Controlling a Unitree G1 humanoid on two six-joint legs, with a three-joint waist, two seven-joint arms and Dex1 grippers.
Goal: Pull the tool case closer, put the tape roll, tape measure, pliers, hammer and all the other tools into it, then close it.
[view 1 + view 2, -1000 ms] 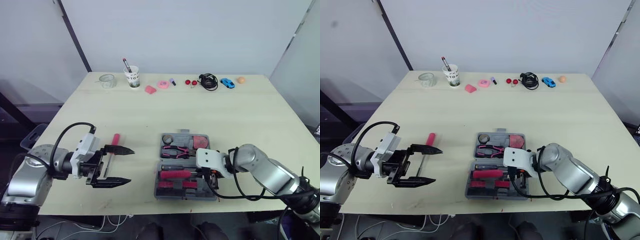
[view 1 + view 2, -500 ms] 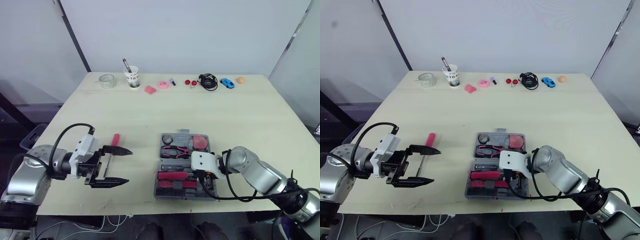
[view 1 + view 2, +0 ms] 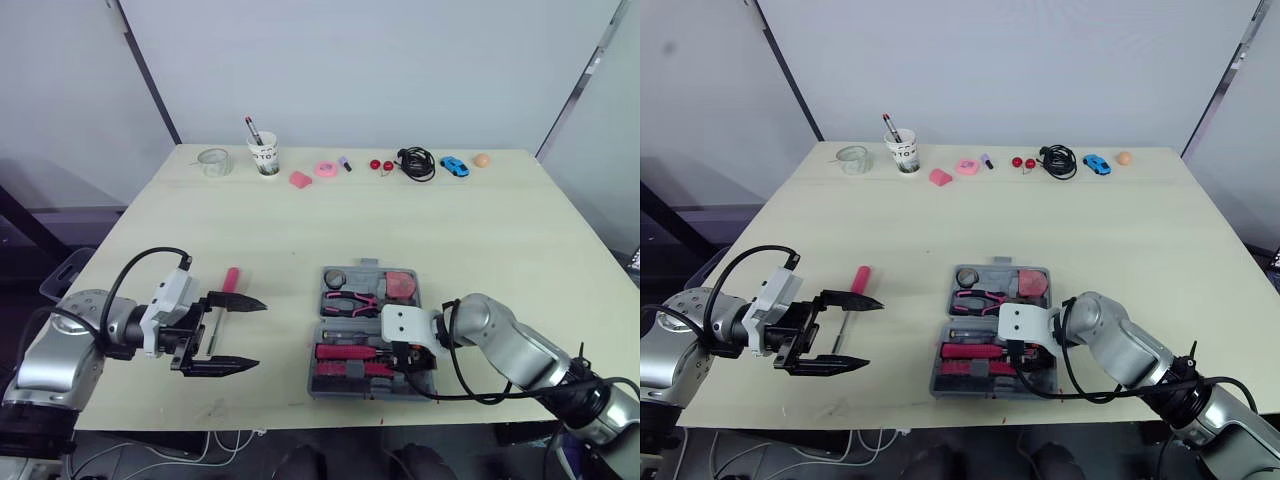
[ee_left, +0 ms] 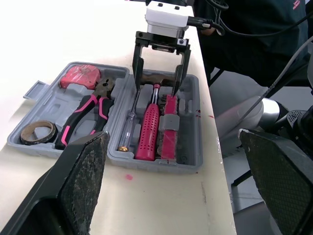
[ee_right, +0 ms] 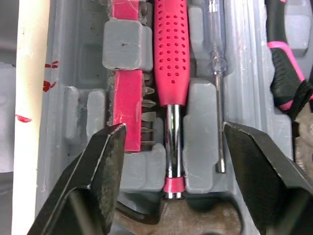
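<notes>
Moved in over the tool case [image 4: 53, 101], right hand [image 4: 156, 89] gapes astride the hammer [image 3: 348, 350], its handle pointing left.

Soft, even light from above keeps the pale wooden tabletop [image 3: 420, 230] bright in the head views, with no glare. Shadows there are faint and short, hugging the open grey plastic tool case [image 3: 312, 385] near the tabletop's near edge. In the left wrist view the tabletop beyond the case washes out almost to white. The left gripper's black fingers [image 4: 80, 186] loom blurred and grainy. The right gripper's black fingers [image 5: 93, 186] are likewise soft-edged, while the case's moulded interior reads crisply.
</notes>
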